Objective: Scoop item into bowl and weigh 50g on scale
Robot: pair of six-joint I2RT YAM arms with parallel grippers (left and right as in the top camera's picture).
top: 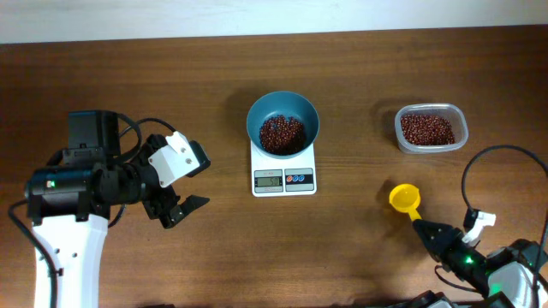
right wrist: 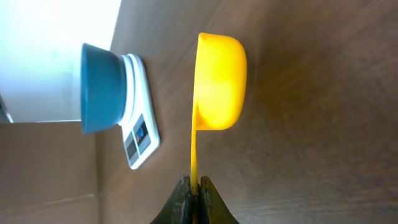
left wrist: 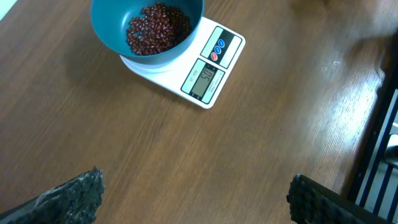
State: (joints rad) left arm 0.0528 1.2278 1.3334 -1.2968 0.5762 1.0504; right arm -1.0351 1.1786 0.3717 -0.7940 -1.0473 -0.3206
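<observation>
Brown wood table (top: 128, 85); bowl (top: 282, 120) of beans (top: 282, 134) on scale (top: 283, 175), frame centre. Right gripper (right wrist: 194, 182) clamps yellow scoop (right wrist: 219, 81) handle; left gripper (left wrist: 196, 199) gapes empty. Risk: nudging bowl skews reading.

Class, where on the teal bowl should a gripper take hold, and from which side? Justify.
Pinch the bowl at its rim from above, one finger inside, one outside. Its smooth flared wall would likely slip from a side squeeze; the beans lie low in the middle, leaving the rim bare.
</observation>
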